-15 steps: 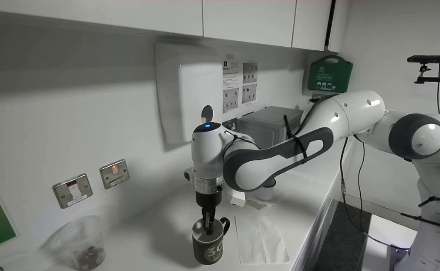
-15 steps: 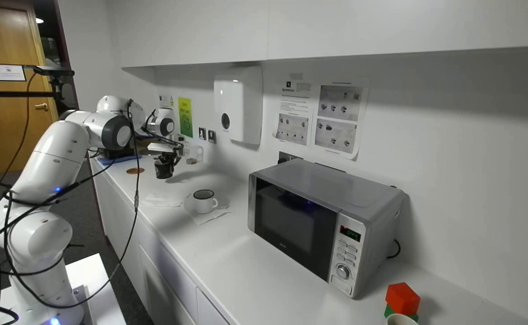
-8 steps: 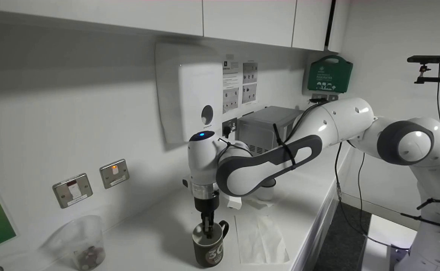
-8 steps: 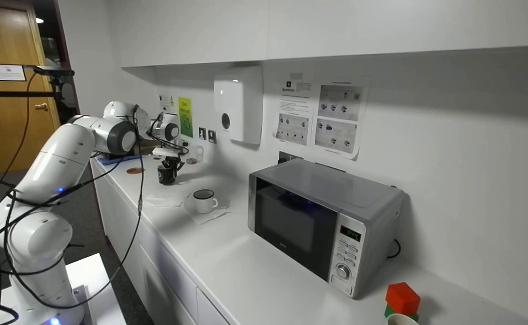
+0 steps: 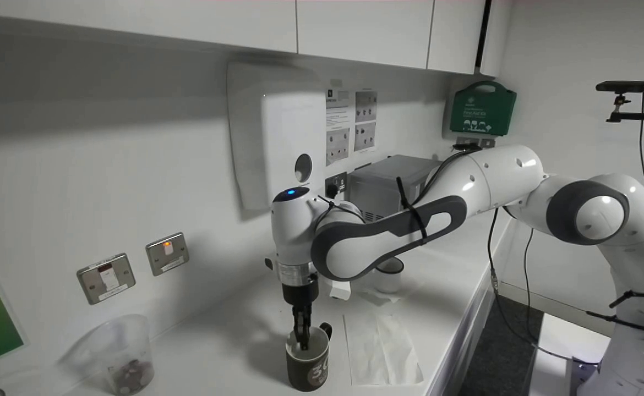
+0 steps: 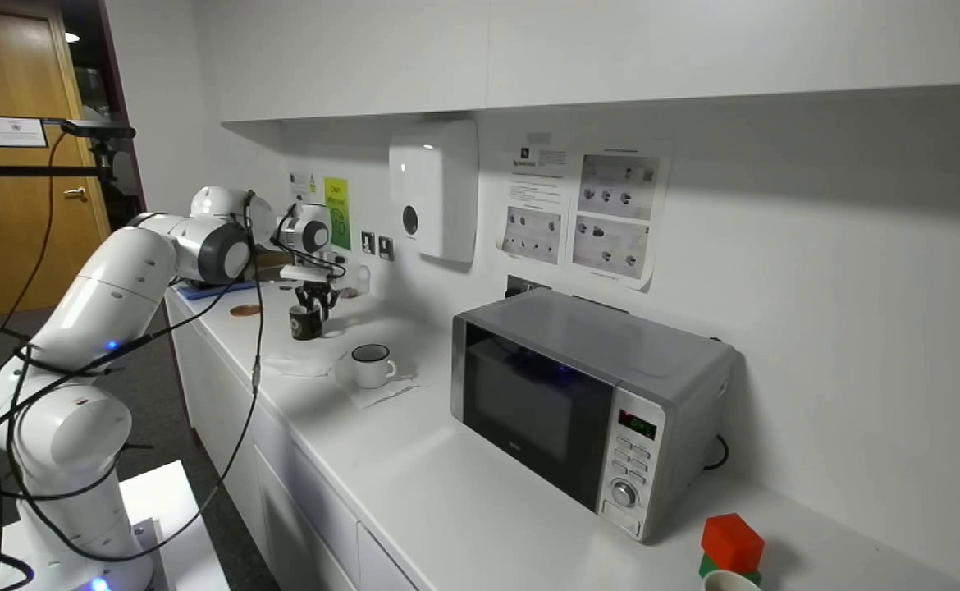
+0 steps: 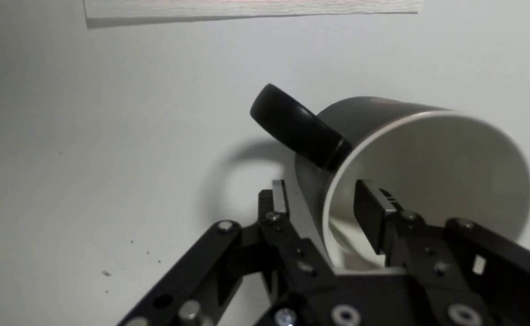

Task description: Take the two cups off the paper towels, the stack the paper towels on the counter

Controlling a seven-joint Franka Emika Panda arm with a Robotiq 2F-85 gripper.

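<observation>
I see the gripper with its jaws parted astride the wall of the dark mug, upright on the counter. In an exterior view, a paper towel lies at the mug's three o'clock, a clear container at nine, the microwave towards one. The pale mug blocks another towel, sitting on it.

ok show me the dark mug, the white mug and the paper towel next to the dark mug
Dark mug (image 7: pixel 432 167): in the wrist view, on its pale inside wall.
White mug (image 6: pixel 372 373): in an exterior view, on its outer wall.
Paper towel (image 5: pixel 382 352): in an exterior view, on the middle of the sheet.
</observation>
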